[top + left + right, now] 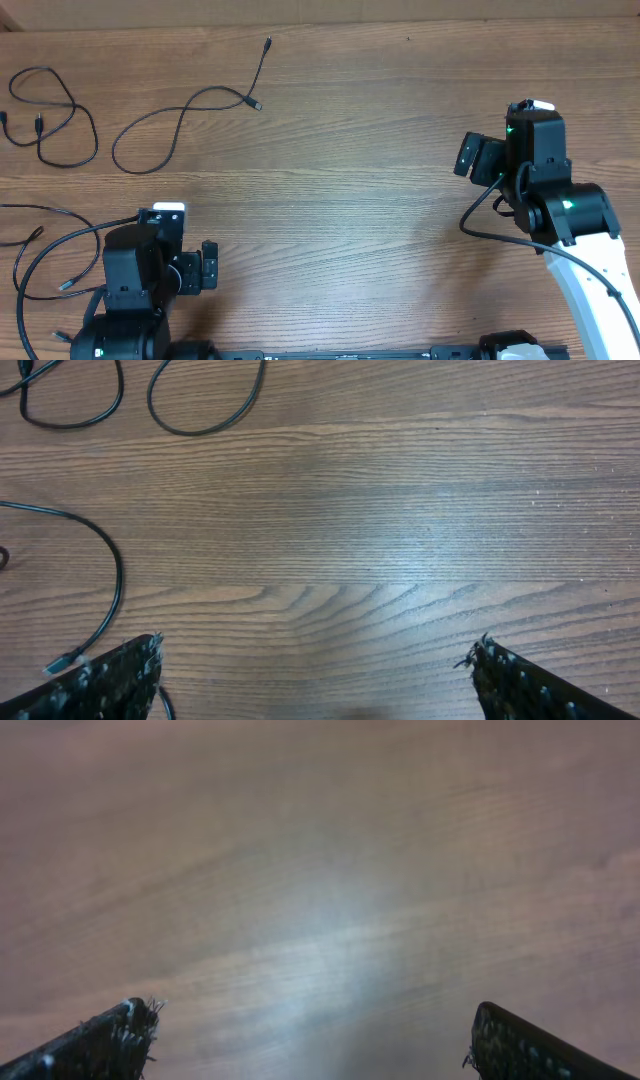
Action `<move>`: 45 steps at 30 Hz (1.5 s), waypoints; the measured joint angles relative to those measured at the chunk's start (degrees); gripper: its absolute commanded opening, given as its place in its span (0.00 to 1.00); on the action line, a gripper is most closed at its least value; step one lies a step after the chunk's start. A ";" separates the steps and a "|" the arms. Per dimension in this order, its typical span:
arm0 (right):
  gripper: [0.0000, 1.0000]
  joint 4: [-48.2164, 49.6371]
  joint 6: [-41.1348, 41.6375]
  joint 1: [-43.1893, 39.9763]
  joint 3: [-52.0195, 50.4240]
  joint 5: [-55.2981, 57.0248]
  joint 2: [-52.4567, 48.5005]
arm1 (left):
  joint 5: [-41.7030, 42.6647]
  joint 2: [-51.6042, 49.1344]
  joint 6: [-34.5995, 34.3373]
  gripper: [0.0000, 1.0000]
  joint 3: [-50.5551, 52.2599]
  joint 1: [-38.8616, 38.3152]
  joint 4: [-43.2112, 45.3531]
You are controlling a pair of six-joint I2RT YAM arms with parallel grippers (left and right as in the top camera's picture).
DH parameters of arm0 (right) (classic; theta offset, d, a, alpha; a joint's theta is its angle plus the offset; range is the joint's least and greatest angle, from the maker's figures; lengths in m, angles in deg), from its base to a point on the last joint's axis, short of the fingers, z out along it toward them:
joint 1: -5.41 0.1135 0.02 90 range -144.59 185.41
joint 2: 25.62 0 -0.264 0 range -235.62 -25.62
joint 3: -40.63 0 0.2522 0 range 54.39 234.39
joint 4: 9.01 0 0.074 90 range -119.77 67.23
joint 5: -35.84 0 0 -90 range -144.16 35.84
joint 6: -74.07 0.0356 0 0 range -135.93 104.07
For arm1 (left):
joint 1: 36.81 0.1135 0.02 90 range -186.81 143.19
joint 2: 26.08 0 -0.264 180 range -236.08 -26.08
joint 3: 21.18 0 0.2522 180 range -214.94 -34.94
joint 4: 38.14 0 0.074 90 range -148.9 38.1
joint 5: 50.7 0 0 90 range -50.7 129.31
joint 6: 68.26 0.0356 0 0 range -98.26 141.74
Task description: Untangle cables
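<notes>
Several thin black cables lie apart at the left of the wooden table. A looped cable (96, 145) sits at the far left. An S-shaped cable (128, 171) with small plug ends lies beside it. A third cable (40, 209) runs in from the left edge, close to my left arm. In the left wrist view, parts of the looped cable (75, 426) and the S-shaped cable (200, 432) show at the top, and the third cable (118, 575) curves down to a silver-tipped plug by the left finger. My left gripper (210, 268) (315, 660) is open and empty. My right gripper (478, 157) (310, 1020) is open and empty over bare wood, far from the cables.
Thicker black wires (25, 265) loop off the left arm's base. Another thick wire (480, 215) hangs from the right arm. The table's far edge (320, 18) runs along the top of the overhead view.
</notes>
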 measured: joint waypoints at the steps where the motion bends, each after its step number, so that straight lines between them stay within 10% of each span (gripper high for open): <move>1: 1.00 2.56 0.02 0.00 -0.35 -0.07 0.79 | 0.00 0.00 0.00 1.00 0.00 0.00 0.00; 19: 1.00 69.85 0.00 -5.66 -46.73 -9.03 35.85 | 0.00 0.00 0.00 1.00 0.39 0.00 -0.02; 45: 1.00 48.37 -8.07 -9.66 -54.66 -15.43 61.64 | -0.02 0.00 0.00 0.99 0.39 0.00 -0.02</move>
